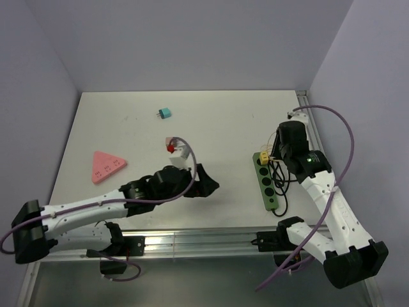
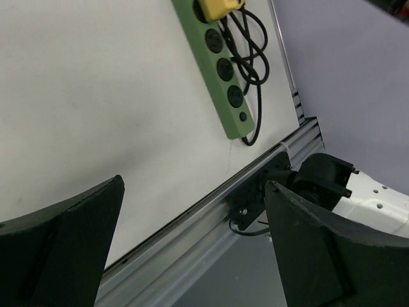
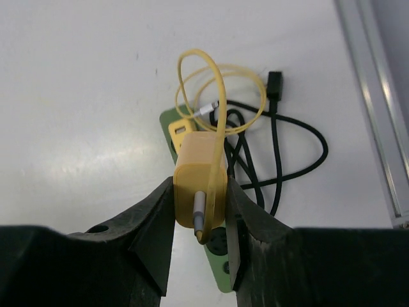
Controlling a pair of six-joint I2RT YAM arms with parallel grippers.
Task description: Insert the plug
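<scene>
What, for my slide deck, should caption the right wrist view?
Right gripper shut on a yellow charger over the green power strip, yellow cable looping beyond.

The yellow boxy plastic plug, trailing a thin yellow cable in loops, stood pinched between the right gripper fingers over the 12 o'clock end of the long green plastic power strip. The strip lay flat at 3 o'clock in the overhead view, round black sockets upward.

A pink triangle, a teal block and a pinkish-brown piece lie apart.
</scene>
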